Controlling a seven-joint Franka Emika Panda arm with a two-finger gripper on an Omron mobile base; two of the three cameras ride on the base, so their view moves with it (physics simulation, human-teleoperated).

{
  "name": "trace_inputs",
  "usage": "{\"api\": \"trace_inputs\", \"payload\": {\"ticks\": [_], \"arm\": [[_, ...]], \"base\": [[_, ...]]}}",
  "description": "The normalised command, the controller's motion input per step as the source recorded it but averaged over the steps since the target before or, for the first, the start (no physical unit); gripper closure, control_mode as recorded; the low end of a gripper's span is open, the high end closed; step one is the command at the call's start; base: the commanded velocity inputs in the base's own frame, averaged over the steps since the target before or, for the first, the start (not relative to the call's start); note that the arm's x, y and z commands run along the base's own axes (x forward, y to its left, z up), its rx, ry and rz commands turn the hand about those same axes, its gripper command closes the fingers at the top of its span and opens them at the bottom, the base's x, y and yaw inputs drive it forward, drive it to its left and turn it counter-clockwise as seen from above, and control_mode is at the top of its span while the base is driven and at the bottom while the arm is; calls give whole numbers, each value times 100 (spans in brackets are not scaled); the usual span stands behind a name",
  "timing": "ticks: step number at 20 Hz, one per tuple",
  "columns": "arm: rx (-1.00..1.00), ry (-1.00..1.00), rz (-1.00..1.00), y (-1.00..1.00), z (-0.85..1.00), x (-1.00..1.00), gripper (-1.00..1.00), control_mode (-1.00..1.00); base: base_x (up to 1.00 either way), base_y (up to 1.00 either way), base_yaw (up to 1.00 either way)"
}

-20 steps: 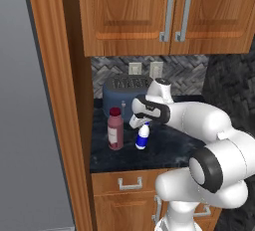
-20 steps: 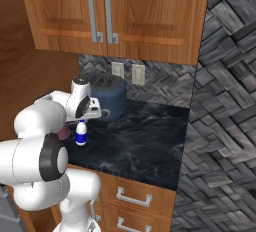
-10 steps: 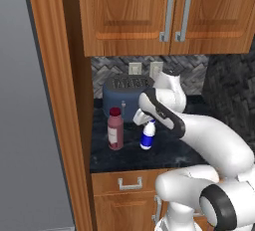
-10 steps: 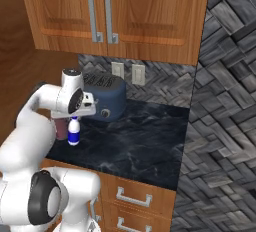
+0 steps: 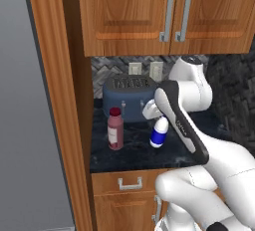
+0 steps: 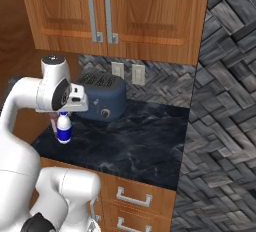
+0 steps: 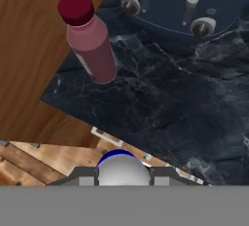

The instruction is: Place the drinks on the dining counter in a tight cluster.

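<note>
Arm bent low; claw (image 5: 158, 120) grasping white-blue bottle (image 5: 159, 133) above dark counter (image 5: 134, 148); maroon bottle (image 5: 115, 129) beside; toaster (image 5: 127, 97) behind.

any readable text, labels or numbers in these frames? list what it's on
None can be read.
Maroon bottle: pale label, any print on it too blurred to make out.
White-and-blue bottle at the end effector: a blue band, no legible print.
Blue toaster: faint marks along its top edge, too small to read; its knobs show no numbers.
</note>
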Motion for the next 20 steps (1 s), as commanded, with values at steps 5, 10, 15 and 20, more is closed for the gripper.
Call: {"api": "trace_inputs", "payload": {"ticks": [5,10,15,20], "arm": [[0,0,-13,-10,76,-36,100,-100],[0,-2,-3,0,19,-12,100,-100],[0,0,0,0,0,0,100,-100],[0,0,0,0,0,0,100,100]], "base": [[0,0,0],[0,0,0],[0,0,0],[-22,0,0]]}}
